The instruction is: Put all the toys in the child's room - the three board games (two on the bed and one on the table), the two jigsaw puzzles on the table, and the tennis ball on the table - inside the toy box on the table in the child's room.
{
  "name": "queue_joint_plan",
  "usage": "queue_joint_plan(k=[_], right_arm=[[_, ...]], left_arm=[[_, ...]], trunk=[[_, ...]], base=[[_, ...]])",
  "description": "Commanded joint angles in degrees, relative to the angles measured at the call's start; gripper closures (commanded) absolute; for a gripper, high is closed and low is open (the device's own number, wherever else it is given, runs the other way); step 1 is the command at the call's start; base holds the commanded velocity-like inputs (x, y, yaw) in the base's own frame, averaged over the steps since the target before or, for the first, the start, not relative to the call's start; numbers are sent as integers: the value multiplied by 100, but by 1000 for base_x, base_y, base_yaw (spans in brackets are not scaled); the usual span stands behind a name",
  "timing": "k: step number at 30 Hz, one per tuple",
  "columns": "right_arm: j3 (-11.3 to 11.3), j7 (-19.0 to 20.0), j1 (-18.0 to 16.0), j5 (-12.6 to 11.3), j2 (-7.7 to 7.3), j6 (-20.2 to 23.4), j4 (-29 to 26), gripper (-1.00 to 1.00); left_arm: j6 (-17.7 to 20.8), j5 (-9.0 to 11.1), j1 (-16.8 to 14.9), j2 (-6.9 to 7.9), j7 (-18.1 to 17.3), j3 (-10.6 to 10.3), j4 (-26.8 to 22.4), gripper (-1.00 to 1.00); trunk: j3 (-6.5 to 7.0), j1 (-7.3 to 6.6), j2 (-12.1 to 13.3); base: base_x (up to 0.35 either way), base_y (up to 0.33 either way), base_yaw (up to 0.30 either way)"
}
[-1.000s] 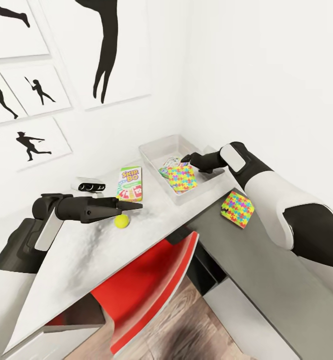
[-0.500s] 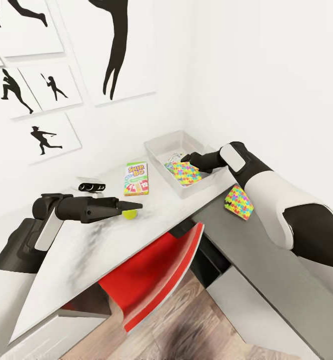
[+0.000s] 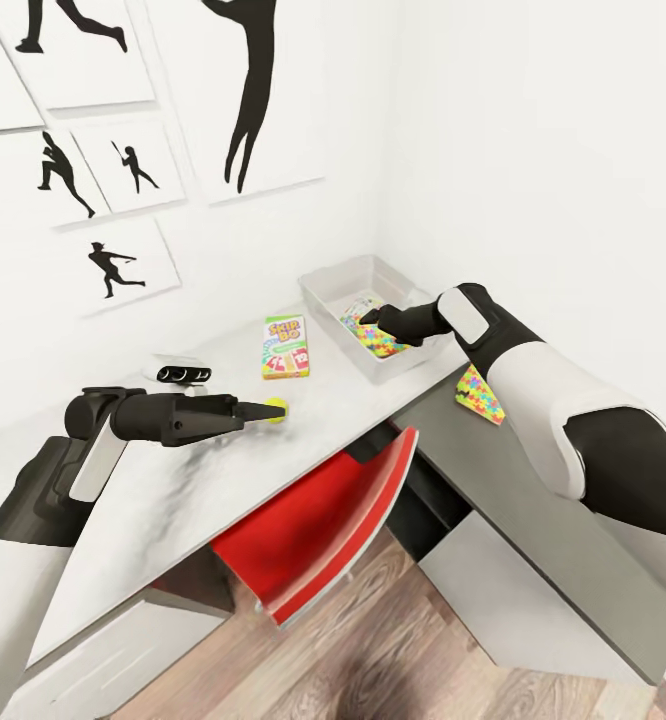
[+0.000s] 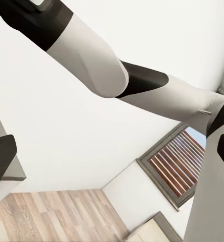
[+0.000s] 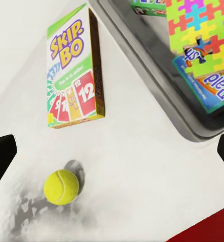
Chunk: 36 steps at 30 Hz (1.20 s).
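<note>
The toy box [image 3: 335,282] stands at the table's far corner by the wall. A jigsaw puzzle [image 3: 375,336] lies in it over a blue board game [image 5: 209,83]. My right gripper [image 3: 367,320] hovers open and empty over the box's near side. Another jigsaw puzzle [image 3: 480,393] rests on the dark grey top. A Skip-Bo board game [image 3: 285,347] lies flat on the pale table [image 3: 173,480]. The tennis ball [image 3: 274,409] sits just beyond the tip of my left gripper [image 3: 261,410], which is open with nothing in it. In the right wrist view the Skip-Bo box [image 5: 71,70] and ball [image 5: 61,186] lie beside the box wall [image 5: 192,132].
A red chair [image 3: 323,520] is tucked under the table's front edge. A small camera is mounted on my left arm. Framed silhouette pictures [image 3: 123,260] hang above. Wood-plank floor [image 3: 393,640] shows below.
The whole head view has shifted, so the table's things sit further right and up in the picture. Both arms hold the same pose, and nothing on the table has moved.
</note>
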Motion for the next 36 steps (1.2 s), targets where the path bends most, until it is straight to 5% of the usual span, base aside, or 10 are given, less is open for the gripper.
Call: queue_joint_plan(k=[1,15,36], right_arm=[[30,8,-6,-1,7,13,-3,-100],[45,2,-6,21,48,12,-11,-100],[51,10,-6,32,34,-33,-19,-100]], left_arm=[[61,11,-6,6,-17,-10,1,-100],[56,12,-6,6,-17,-10,1,-100],[39,2,-6,6,-17,-10,4,-100]], trunk=[[-10,3,-11],[-1,3,-11],[185,3,-11]], base=[[-27,27,0],[-6,6,0],[0,0,0]])
